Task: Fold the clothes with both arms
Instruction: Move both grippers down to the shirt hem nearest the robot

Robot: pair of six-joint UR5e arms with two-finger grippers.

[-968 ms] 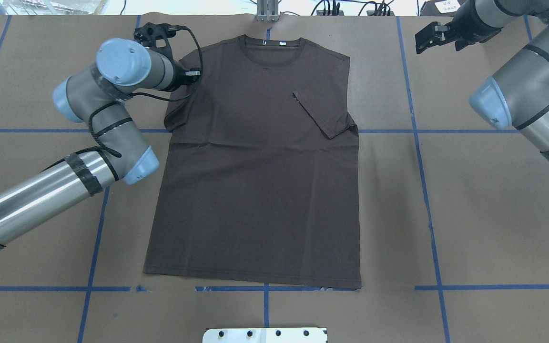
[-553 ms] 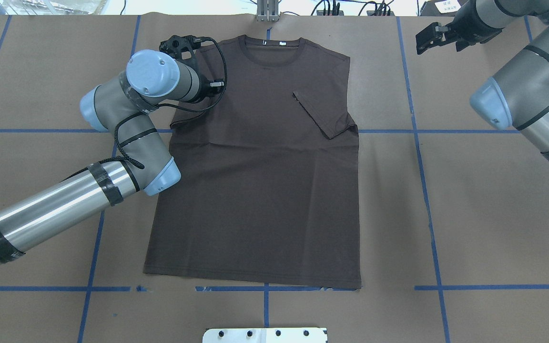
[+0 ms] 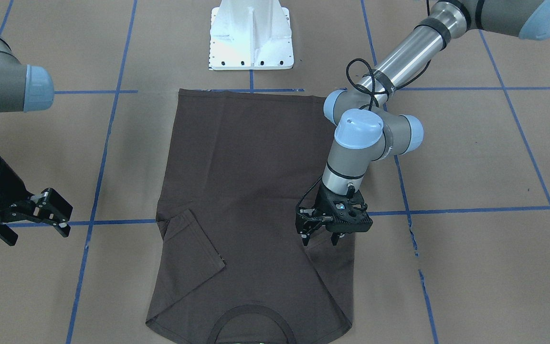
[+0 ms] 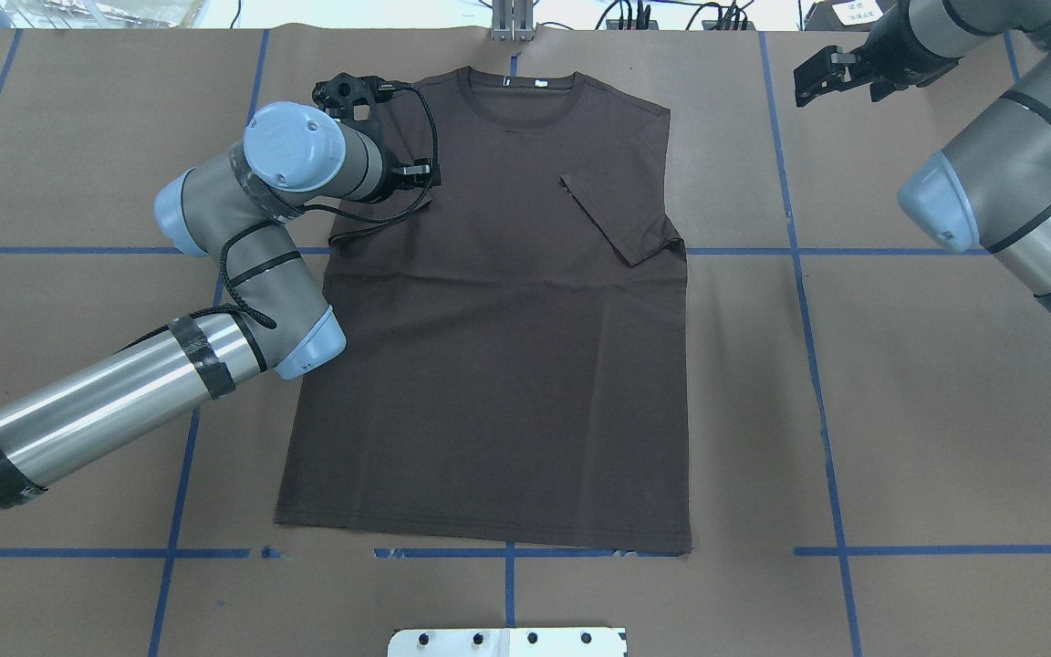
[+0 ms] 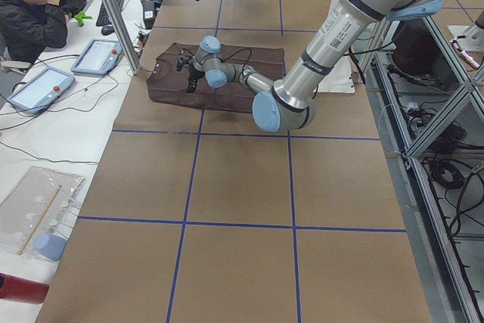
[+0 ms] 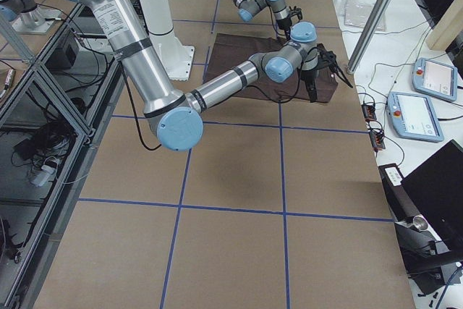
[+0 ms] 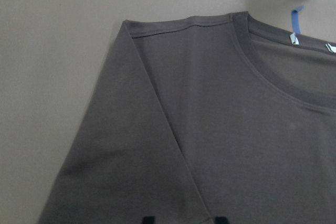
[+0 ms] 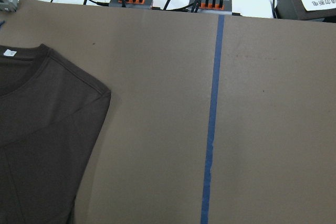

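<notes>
Dark shirt (image 4: pixel 498 365) lies flat on the brown papered surface (image 4: pixel 945 411), collar (image 4: pixel 515 87) at the side far from the robot, hem near its base. Right sleeve (image 4: pixel 621 219) already turned in across the chest. Left arm (image 4: pixel 293 160) reaches over the other shoulder. Left jaws point down at the left sleeve (image 3: pixel 332 272), parted a moderate way, tips low over the cloth. No cloth seen pinched between them, though contact is hard to judge. That sleeve already lies turned in across the body, much like the other side. Right arm (image 4: pixel 991 173) sits well off the shirt beyond its far right corner, right jaws spread wide, holding nothing. Judgement: the step in hand is the left sleeve fold, just laid down. To do it well, take the hem at its outer corner, top layer only, lift just clear, carry it inward until the fold line runs straight down from the shoulder, then lay it flat before letting go. Thin knit will likely ruck the body if dragged low or fast
</notes>
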